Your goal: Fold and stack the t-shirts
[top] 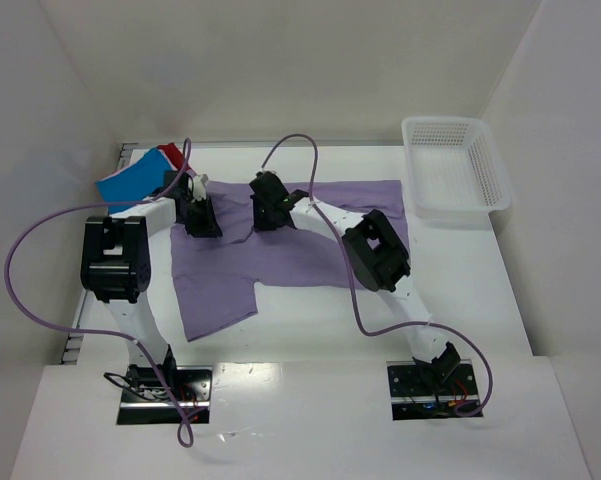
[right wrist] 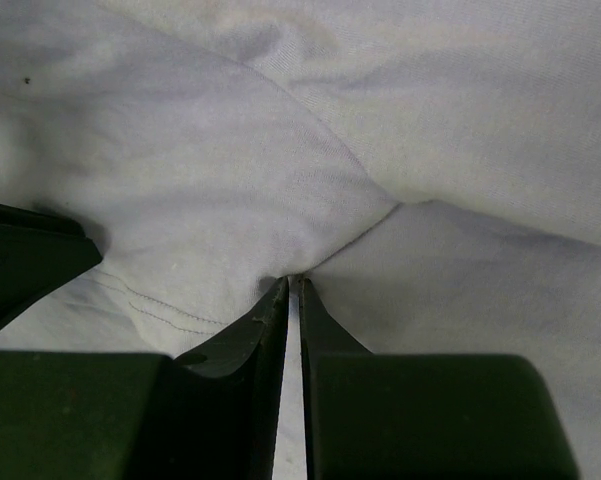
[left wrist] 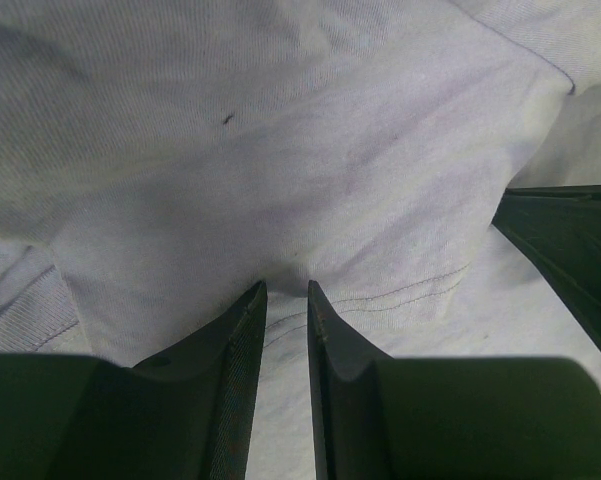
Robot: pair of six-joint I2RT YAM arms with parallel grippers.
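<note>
Presently, lavender t-shirt (top: 300, 258) lies spread on table (top: 465, 295) beside white mesh basket (top: 460, 208); left end effector (left wrist: 285, 290) slightly open over its cloth and right end effector (right wrist: 293, 282) clamped on it

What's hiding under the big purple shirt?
The white table shows all around the purple shirt, so the shirt is lying on it. The cloth covers everything beneath it, so you can't see whether anything else is under there.

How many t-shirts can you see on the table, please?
3: a lavender t-shirt spread mid-table, a folded blue t-shirt at far left, and a red t-shirt peeking out behind it. Others may be hidden beneath.
</note>
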